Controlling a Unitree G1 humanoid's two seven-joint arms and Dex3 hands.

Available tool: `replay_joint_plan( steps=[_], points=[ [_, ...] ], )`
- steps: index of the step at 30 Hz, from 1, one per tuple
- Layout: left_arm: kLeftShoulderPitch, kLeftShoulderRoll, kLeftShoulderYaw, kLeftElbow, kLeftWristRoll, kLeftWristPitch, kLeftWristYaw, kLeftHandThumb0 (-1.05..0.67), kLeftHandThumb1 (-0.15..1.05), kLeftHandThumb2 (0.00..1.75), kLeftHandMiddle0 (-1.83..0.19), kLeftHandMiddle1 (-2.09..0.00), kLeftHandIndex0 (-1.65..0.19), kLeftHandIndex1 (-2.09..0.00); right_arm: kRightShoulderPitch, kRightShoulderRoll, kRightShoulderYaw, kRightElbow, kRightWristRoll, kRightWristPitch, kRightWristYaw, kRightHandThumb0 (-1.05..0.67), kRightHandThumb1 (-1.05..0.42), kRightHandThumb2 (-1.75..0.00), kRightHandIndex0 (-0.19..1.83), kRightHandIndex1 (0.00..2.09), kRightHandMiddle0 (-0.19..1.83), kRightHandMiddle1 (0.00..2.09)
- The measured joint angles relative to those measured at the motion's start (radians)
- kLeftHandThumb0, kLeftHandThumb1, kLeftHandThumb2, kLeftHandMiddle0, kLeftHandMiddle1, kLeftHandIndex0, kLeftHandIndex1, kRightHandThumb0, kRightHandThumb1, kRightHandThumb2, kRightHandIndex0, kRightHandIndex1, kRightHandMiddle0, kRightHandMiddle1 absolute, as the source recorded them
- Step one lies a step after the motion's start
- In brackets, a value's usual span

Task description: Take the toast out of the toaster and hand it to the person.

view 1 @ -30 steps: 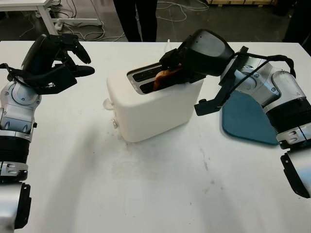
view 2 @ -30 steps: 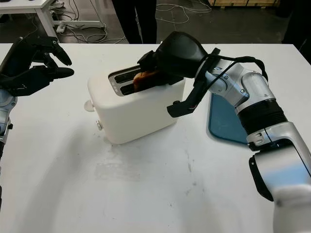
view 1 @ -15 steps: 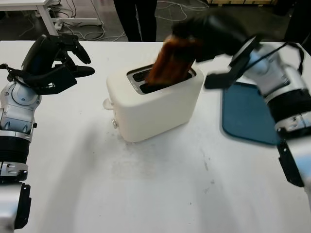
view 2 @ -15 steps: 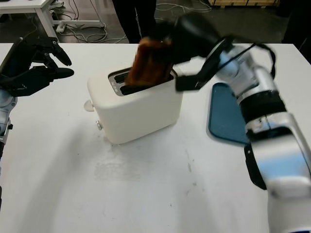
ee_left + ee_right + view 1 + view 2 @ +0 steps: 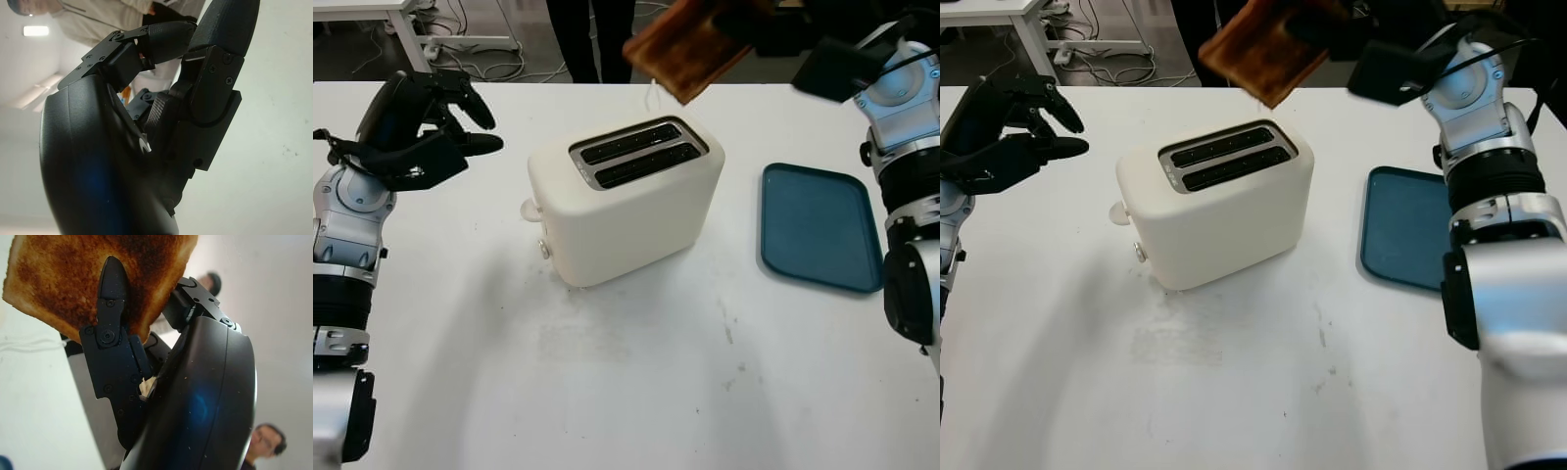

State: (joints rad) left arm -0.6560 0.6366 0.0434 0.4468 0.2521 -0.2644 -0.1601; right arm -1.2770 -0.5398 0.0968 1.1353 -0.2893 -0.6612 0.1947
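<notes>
We are holding our left hand [image 5: 426, 122] up above the white table [image 5: 636, 382] at its left side, well apart from the toaster. It is grasping nothing, but its fingers [image 5: 166, 39] are curling in toward the palm, so it is idling closed, not spread.

To the right of that hand, the white toaster [image 5: 626, 211] is sitting mid-table with both slots showing dark and vacant. A blue tray [image 5: 820, 227] is lying flat on the table beyond the toaster's right side, below and nearer to us than our right hand.

Our right hand [image 5: 759, 20] is up high past the toaster's far edge, and it is pinching the toast [image 5: 685, 49]. In the right wrist view one black finger [image 5: 113, 308] is pressing across the browned face of the slice while the others are backing it from behind. The toast is sticking out leftward from that hand, tilted, fully clear of the slots, in the air above the toaster's far side.

A person [image 5: 592, 34] is standing at the far edge of the table, just beyond the right hand; we are seeing dark trouser legs there, and no reaching hand.

So we are judging the take-out step as done and the hand-over as the step in hand. The next move is calling for carrying the slice further out toward the person, keeping the pinch firm so the tilted toast is not slipping, and letting go once the person is taking it.
</notes>
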Motion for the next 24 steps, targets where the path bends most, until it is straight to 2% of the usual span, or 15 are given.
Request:
replay_joint_plan(
  steps=[4, 10, 14, 20, 24],
  points=[
    [0.0, 0.0, 0.0, -0.001, 0.0, 0.002, 0.0, -1.05, 0.87, 0.0, -0.96, -1.18, -0.8, -1.23, -0.012, 0.014, -0.02, 0.07, 0.004, 0.085, -0.048, -0.44, -0.92, -0.44, 0.96, 1.75, 0.76, 1.75],
    [0.0, 0.0, 0.0, -0.001, 0.001, 0.001, 0.004, -1.05, 0.87, 0.0, -0.97, -1.18, -0.8, -1.22, -0.012, 0.069, -0.061, 0.133, 0.007, 0.266, -0.193, -0.36, -0.92, -0.44, 0.85, 1.75, 0.63, 1.75],
    [0.0, 0.0, 0.0, -0.001, 0.001, 0.001, 0.01, -1.05, 0.86, 0.0, -0.97, -1.17, -0.8, -1.22, -0.009, 0.102, -0.083, 0.155, 0.014, 0.325, -0.245, -0.31, -0.92, -0.45, 0.71, 1.75, 0.5, 1.75],
    [0.0, 0.0, 0.0, 0.0, 0.0, -0.004, 0.01, -1.05, 0.87, 0.0, -0.97, -1.17, -0.79, -1.22, 0.009, 0.127, -0.118, 0.179, 0.038, 0.426, -0.309, -0.33, -0.92, -0.45, 0.74, 1.75, 0.48, 1.75],
    [0.0, 0.0, 0.0, 0.003, 0.0, -0.009, 0.01, -1.05, 0.86, 0.0, -0.97, -1.17, -0.8, -1.22, 0.023, 0.143, -0.119, 0.192, 0.04, 0.47, -0.369, -0.27, -0.92, -0.39, 0.67, 1.75, 0.4, 1.75]
  ],
)
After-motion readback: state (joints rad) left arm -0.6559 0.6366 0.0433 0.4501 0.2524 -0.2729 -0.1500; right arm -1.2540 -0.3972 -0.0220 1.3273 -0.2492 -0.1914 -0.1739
